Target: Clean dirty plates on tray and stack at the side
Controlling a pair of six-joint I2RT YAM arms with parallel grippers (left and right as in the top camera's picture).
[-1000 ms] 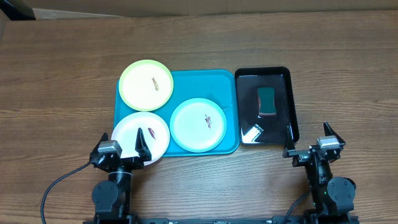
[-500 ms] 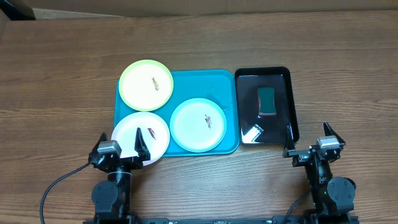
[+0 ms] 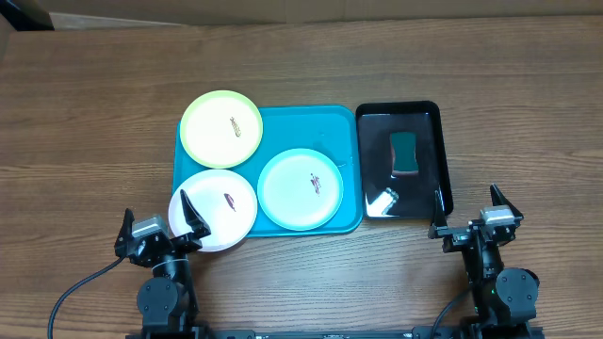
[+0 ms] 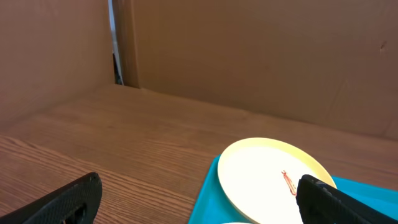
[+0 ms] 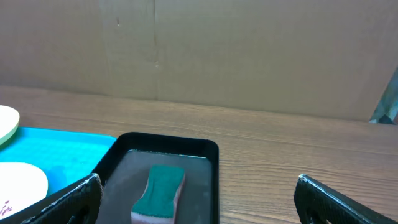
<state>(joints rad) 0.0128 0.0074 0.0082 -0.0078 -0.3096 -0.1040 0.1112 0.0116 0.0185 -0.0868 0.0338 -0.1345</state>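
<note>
Your left jaws and right jaws both stand released, grasping nothing, raised at the desk's near edge. All three plates sit on the tray (image 3: 339, 122): yellow-green plate (image 3: 221, 128) far-left, white plate (image 3: 215, 209) near-left overhanging the rim, mint plate (image 3: 301, 188) centre.

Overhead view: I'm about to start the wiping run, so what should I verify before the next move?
1. Open, empty left end effector: ok.
2. Open, empty right end effector: ok.
3. Loose sponge lying in the black tray: ok.
4. Smears facing up on yellow-green plate, white plate, mint plate: ok.
5. Plates fully inside blue tray: not ok; yellow-green and white overhang its rim.
6. Clearance between left end effector and white plate: cannot tell; they overlap from above.
</note>
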